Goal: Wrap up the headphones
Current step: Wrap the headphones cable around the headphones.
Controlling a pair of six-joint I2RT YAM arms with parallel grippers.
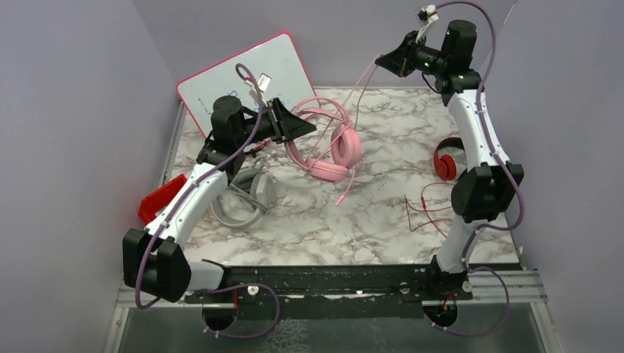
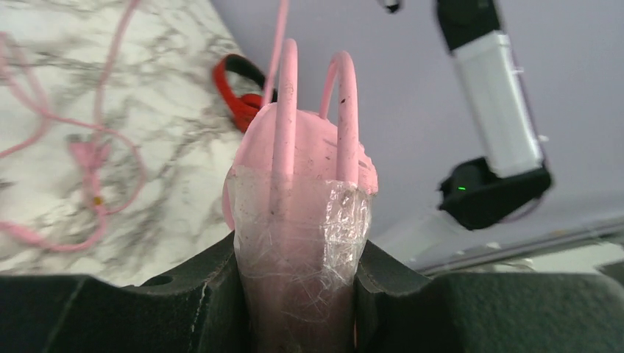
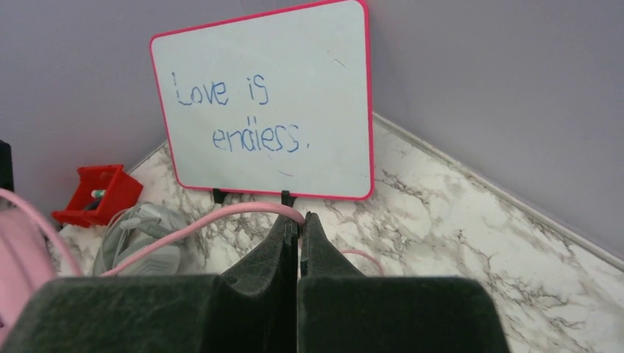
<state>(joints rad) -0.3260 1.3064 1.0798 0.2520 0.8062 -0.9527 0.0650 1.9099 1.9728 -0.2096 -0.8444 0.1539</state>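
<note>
The pink headphones (image 1: 332, 149) are held up in the air over the middle back of the marble table. My left gripper (image 1: 307, 127) is shut on their padded headband (image 2: 298, 198), which has clear film around it. Two pink tubes of the band's frame run under the film. High at the back, my right gripper (image 1: 381, 59) is shut on the pink cable (image 3: 206, 223), pinched at the fingertips (image 3: 293, 228) and drawn taut toward the headphones. The grey headphones (image 1: 246, 200) lie under my left arm. The red headphones (image 1: 444, 162) rest by my right arm, their red cable (image 1: 425, 209) loose on the table.
A pink-framed whiteboard (image 1: 243, 77) leans at the back left, with writing on it (image 3: 243, 110). A red bin (image 1: 158, 198) sits at the left edge. Purple walls close in the table on three sides.
</note>
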